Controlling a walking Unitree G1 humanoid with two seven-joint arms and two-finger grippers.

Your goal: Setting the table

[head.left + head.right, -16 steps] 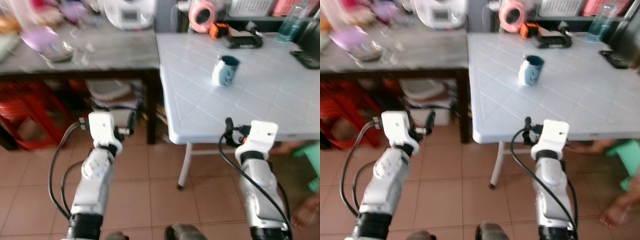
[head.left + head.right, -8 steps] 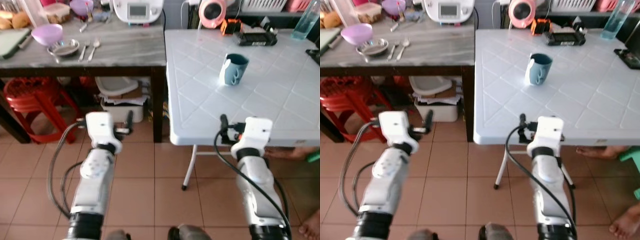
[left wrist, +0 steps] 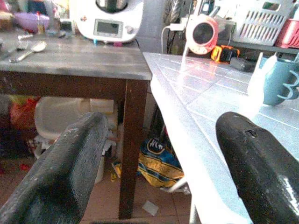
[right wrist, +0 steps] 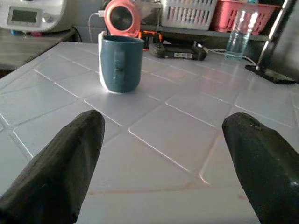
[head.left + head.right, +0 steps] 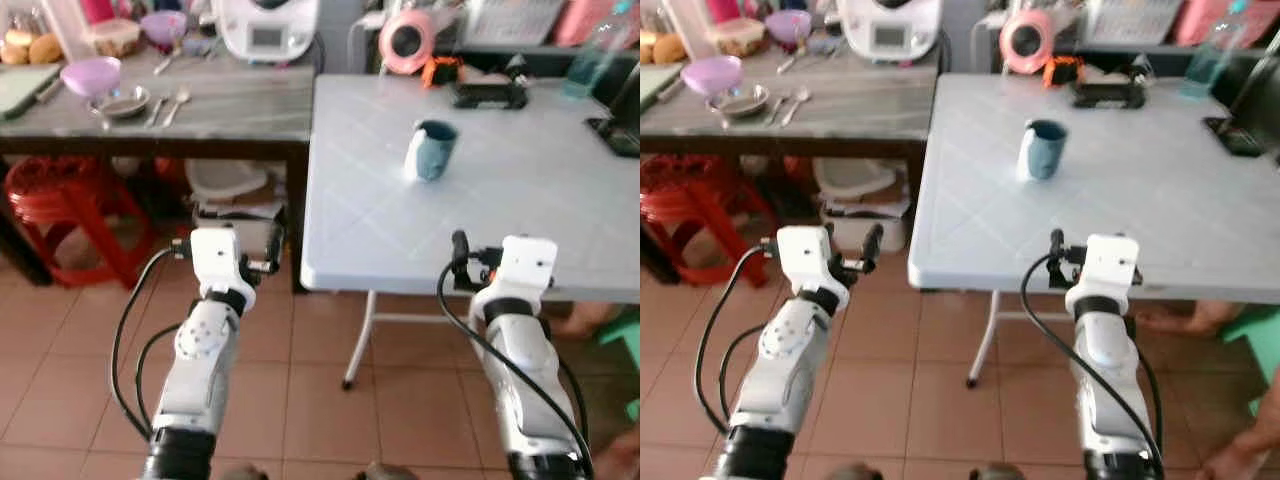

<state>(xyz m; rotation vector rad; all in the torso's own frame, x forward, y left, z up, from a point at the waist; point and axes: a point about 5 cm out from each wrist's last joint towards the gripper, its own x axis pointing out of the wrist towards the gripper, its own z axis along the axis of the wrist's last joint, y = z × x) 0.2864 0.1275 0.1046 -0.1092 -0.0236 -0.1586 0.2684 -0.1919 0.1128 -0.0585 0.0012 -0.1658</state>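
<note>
Mug (image 5: 431,149) sitting upright on white surface (image 5: 520,215), both grippers, left (image 3: 154,163), right (image 4: 163,163), hovering at near edge, fingers spread wide, holding nothing

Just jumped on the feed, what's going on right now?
Nothing is being held. The robot stands at the near edge of the white table, both arms raised. The left gripper and the right gripper are both open and empty. A blue mug stands upright on the table. A purple bowl and cutlery lie on the dark side table to its left.
</note>
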